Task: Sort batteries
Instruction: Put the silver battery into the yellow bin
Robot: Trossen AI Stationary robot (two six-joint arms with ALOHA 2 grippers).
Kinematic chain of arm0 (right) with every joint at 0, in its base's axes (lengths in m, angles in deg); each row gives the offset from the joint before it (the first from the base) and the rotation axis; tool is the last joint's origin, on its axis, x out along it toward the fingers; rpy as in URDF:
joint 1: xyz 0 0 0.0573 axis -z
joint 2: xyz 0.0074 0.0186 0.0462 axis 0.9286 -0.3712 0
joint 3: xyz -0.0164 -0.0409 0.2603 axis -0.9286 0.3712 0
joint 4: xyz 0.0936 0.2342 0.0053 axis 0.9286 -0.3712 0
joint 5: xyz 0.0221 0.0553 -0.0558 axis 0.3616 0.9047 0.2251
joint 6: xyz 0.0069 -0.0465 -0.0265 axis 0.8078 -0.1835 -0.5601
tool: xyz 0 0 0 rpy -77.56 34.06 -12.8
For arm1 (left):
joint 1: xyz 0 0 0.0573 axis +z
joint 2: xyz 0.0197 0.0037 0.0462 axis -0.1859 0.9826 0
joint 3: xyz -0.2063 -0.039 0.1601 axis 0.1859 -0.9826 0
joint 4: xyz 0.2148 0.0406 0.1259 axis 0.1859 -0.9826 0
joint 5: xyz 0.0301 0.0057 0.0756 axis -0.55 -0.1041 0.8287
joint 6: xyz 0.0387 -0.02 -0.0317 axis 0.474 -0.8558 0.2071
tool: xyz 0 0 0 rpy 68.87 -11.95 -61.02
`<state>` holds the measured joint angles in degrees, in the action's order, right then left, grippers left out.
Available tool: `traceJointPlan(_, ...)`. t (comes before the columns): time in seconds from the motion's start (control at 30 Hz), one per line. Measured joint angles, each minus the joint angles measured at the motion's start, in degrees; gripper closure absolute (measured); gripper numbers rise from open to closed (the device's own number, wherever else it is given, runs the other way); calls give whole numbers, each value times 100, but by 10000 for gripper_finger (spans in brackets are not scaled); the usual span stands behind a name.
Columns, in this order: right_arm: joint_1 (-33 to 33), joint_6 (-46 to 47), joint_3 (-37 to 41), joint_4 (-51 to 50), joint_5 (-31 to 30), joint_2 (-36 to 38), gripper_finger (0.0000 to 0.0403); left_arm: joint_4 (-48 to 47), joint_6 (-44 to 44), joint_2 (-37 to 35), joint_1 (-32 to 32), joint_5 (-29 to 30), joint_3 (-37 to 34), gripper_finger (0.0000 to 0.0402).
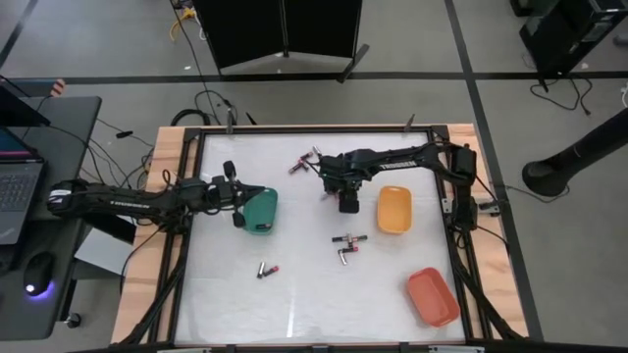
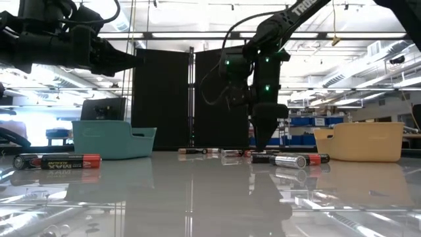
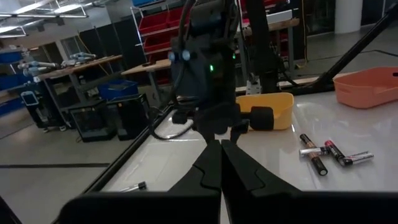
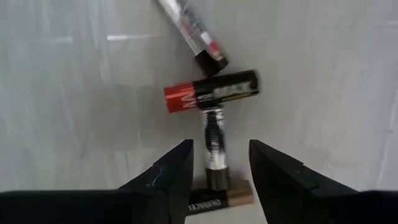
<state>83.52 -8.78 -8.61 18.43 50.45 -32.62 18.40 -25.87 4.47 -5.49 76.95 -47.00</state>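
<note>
— Where are the batteries sitting?

— Scattered over the white table. One cluster of batteries lies mid-table, just in front of the right gripper. The wrist camera there shows a fat red-ended battery lying crosswise, a slim silver one angled beyond it, and another slim battery running toward the fingers. A separate pair rests nearer the front edge, and a few more lie by the far edge.

— Is the right gripper grasping one?

— No. Its fingers stand spread, nothing between them, poised over the end of that slim cell.

— And the left?

— The left gripper hovers at the edge of the green tray, fingers pressed together, empty.

— The other trays?

— A yellow tray sits just beside the right gripper, and an orange tray lies near the front right corner, well apart from the cells.
</note>
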Motion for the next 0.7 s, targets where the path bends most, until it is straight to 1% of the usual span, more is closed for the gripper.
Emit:
traceJointPlan(0.27, 17, -117, -17, 14, 23, -187, 246, -13, -9, 0, -1, -2, 0, 396)
traceJointPlan(0.37, 16, -117, -16, 0, 26, -193, 272, -30, -43, 0, -1, -2, 0, 396)
traceJointPlan(0.53, 12, -151, -13, -23, 46, -195, 347, -55, -46, 0, -1, -3, 0, 396)
traceJointPlan(0.7, 12, -161, -13, -48, -42, -197, 348, -72, -48, 0, -1, -4, 0, 396)
